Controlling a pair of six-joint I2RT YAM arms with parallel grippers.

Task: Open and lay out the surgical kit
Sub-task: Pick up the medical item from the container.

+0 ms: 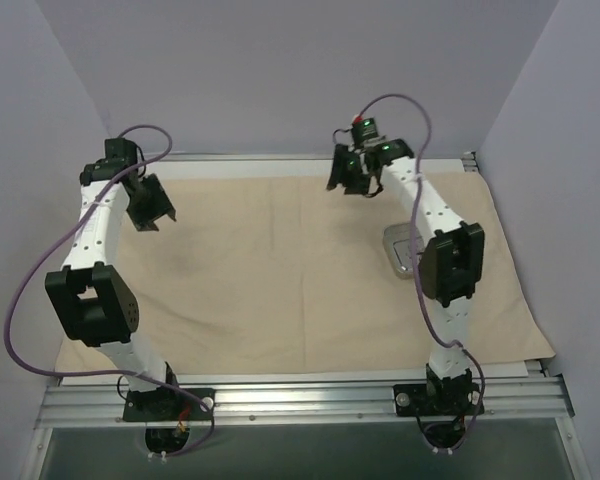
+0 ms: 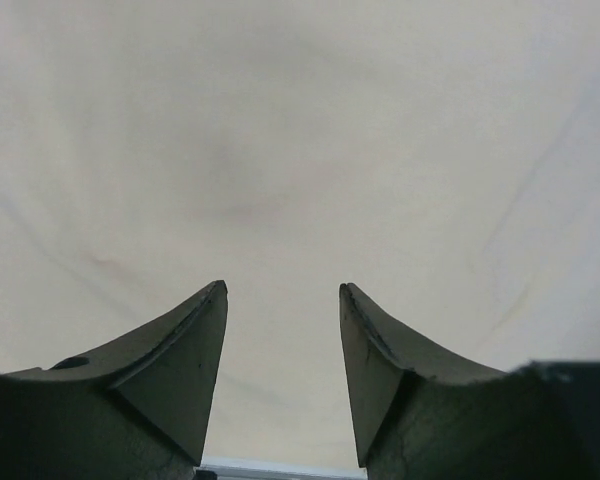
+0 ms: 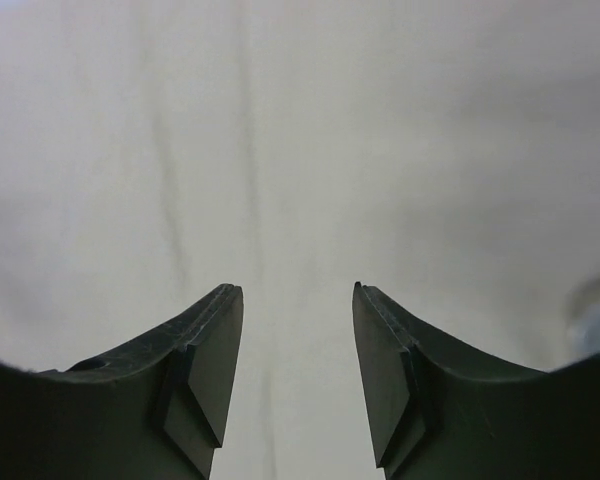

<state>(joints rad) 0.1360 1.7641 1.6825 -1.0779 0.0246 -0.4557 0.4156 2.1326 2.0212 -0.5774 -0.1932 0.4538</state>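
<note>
Opened, the wrap [image 1: 280,270] lies flat, tray [image 1: 400,255] on it; instruments unseen. Both open, empty: left end effector [image 2: 283,296], right end effector [image 3: 298,292].

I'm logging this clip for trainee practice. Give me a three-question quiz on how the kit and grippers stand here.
1. True or false: the left gripper grips the cloth wrap.
2. The steel tray lies: A) at the cloth's left edge, B) on the cloth's right side, partly under the right arm, C) off the cloth.
3. How do the jaws of the right gripper stand?
Key: 1 false; 2 B; 3 open, nothing between them.
</note>
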